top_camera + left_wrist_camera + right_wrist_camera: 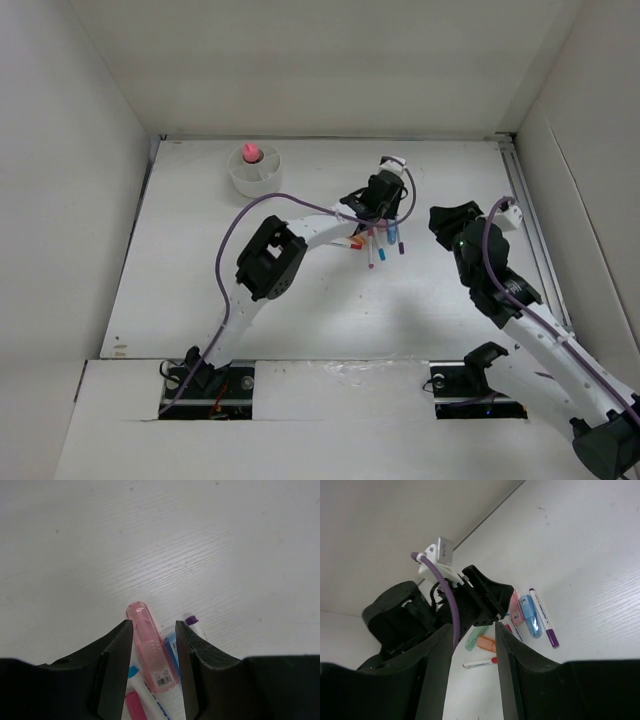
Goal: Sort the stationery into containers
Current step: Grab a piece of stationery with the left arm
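Grasp step: the left gripper (pixel 154 625) stood spread astride the pink marker (pixel 152 655), lower centre; next likely meant closing, then reaching the cup (pixel 243 184)

This was a robot test cell, more lab than home or office. A plain white worktop (pixel 200 290) sat boxed in by bare white walls (pixel 70 200), with a metal rail (pixel 528 220) along its right edge. The left arm (pixel 270 265) and right arm (pixel 500 290) were bolted at the near edge, and a purple cable (pixel 221 265) trailed from each. The only props were a few pens (pixel 381 248) and a white cup (pixel 262 180).
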{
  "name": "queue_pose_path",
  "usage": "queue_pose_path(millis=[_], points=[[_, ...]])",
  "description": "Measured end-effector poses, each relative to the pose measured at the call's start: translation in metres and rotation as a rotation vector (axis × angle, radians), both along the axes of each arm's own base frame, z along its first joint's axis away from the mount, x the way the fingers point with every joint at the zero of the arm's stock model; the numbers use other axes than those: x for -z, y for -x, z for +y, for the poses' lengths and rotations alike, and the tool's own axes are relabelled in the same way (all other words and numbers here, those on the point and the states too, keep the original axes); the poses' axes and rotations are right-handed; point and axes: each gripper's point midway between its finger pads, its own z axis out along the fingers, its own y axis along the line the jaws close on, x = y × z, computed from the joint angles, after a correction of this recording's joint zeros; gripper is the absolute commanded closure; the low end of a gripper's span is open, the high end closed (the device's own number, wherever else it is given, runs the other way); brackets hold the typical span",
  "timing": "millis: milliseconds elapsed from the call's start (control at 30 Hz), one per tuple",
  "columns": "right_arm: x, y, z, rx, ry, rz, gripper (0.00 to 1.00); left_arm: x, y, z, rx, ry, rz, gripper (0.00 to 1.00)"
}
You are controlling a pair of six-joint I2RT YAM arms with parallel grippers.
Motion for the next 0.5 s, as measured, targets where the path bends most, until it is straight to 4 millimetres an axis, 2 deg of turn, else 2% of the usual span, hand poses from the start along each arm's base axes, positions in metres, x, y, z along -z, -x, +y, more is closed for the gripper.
queue_pose_path(millis=[267,433,500], points=[[-0.009,0.004,-0.003,0.001,-0.02,-0.037,0.55,0.042,0.0,0.01,-0.032,-0.082,0.05,0.69],[-0.006,0.002,0.0,-0.01,-0.017,-0.026,0.54,0.044,-0.001,0.01,-0.039,-0.088,0.048,0.73],[-0.003,0.001,0.002,-0.017,-0.015,-0.018,0.54,0.043,-0.001,0.011,-0.04,-0.088,0.048,0.8]])
